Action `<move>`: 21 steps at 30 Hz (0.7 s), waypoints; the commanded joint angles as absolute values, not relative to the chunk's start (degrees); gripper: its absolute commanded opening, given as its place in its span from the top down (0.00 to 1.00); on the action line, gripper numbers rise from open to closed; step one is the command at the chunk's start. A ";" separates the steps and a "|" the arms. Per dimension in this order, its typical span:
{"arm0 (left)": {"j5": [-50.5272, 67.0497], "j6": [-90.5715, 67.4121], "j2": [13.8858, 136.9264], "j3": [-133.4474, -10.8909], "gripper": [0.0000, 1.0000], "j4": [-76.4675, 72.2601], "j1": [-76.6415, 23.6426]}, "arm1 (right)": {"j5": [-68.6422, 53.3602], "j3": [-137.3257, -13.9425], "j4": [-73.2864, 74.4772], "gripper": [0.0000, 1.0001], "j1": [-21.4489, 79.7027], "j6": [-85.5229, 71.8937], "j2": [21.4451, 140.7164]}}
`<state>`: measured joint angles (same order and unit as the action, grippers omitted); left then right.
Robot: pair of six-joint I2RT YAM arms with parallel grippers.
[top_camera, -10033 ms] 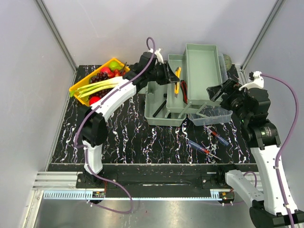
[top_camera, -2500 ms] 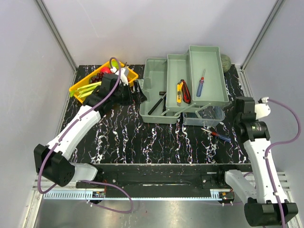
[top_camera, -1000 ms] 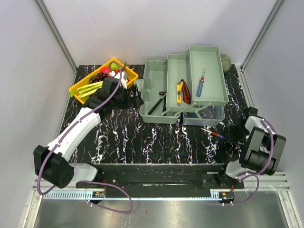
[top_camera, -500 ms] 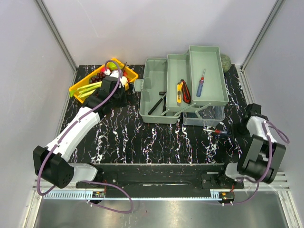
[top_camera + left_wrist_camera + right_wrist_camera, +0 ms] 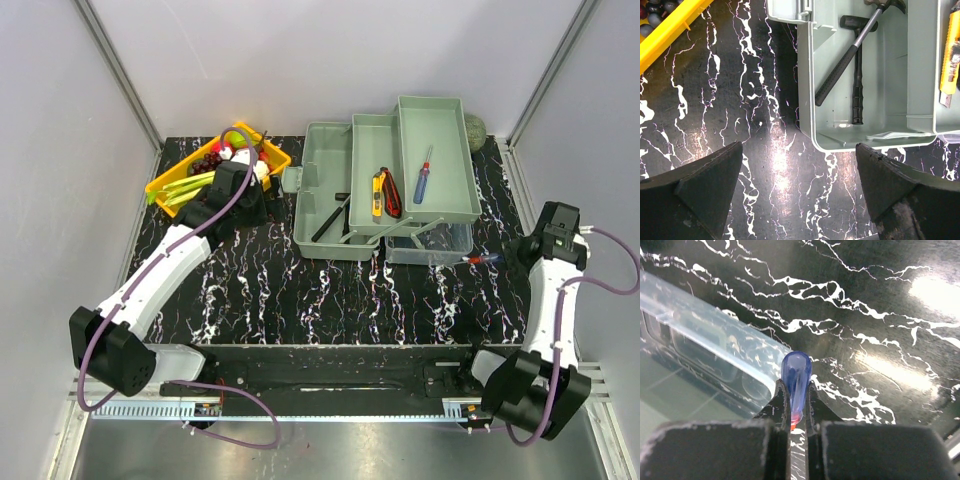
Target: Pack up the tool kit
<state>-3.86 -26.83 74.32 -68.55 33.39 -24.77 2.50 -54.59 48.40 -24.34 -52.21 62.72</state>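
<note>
Your toolbox stands open toward the back of the bench, trays stepped out to its right. A hammer and mallet lie in its deep bin, the yellow cutter and red cutter in the middle tray, and the stowed screwdriver in the top tray. The clear lid rests against the toolbox's near right corner. Just right of that lid, the right jaws are clenched on the held screwdriver, its metal tip pointing at the lid's edge. Half a second earlier this screwdriver was farther out on the toolbox's near side; now it is level with the lid, and the right arm runs close along the bench's right edge. You have a broad strip of bare bench along the toolbox's near side. The left jaws are spread wide over the bench off the toolbox's left wall, in the narrower gap before the yellow tray, about where they were before.
</note>
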 commanded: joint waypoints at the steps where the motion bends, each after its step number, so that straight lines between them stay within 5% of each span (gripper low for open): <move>1: -3.08 -26.89 74.62 -70.40 0.02 31.47 -24.52 | 0.18 -59.58 56.58 1.00 -24.26 -43.87 58.54; 9: -1.76 -26.63 76.46 -71.19 0.02 30.67 -24.52 | -11.58 -68.10 56.26 1.00 -22.77 -40.09 57.39; 21: -0.26 -26.89 80.33 -75.14 0.02 26.55 -24.35 | -18.47 -108.06 57.48 1.00 -15.84 -27.62 83.56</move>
